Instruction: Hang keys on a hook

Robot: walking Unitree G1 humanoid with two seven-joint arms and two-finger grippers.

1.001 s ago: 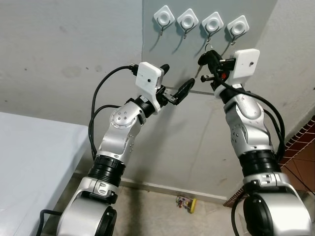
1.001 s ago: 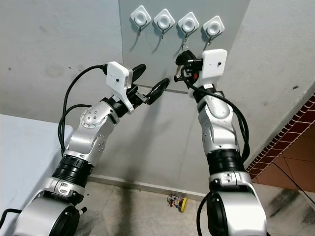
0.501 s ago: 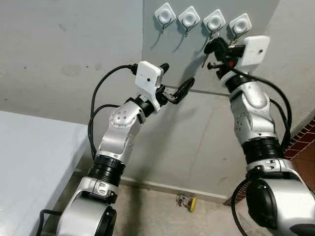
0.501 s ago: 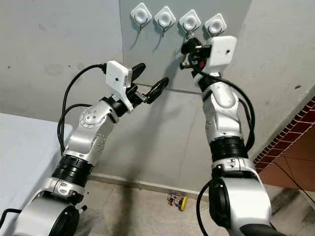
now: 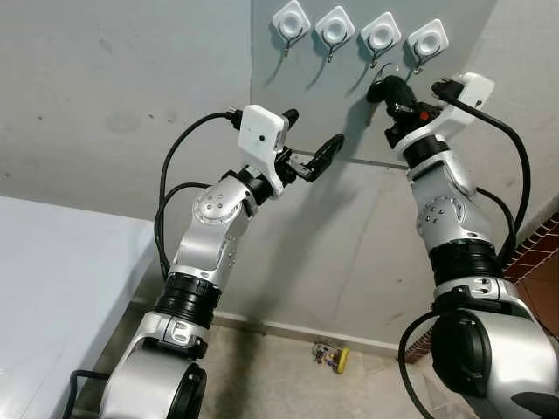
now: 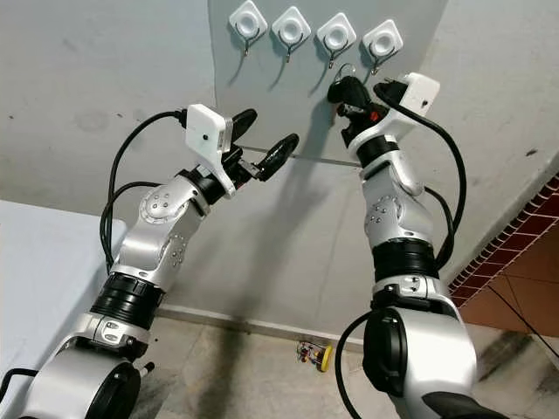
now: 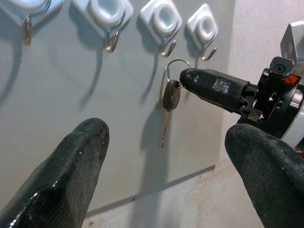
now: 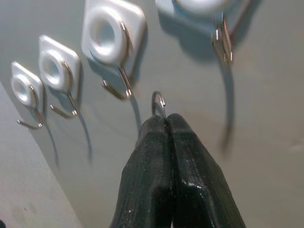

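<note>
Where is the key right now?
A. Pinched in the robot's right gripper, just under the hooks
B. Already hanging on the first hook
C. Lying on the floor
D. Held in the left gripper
A: the right gripper is shut on the key ring, and the key dangles just below the third hook, not yet on it.

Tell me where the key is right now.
The key hangs by its ring from the shut right gripper, just below the third hook of the wall row, not yet hooked.
</note>
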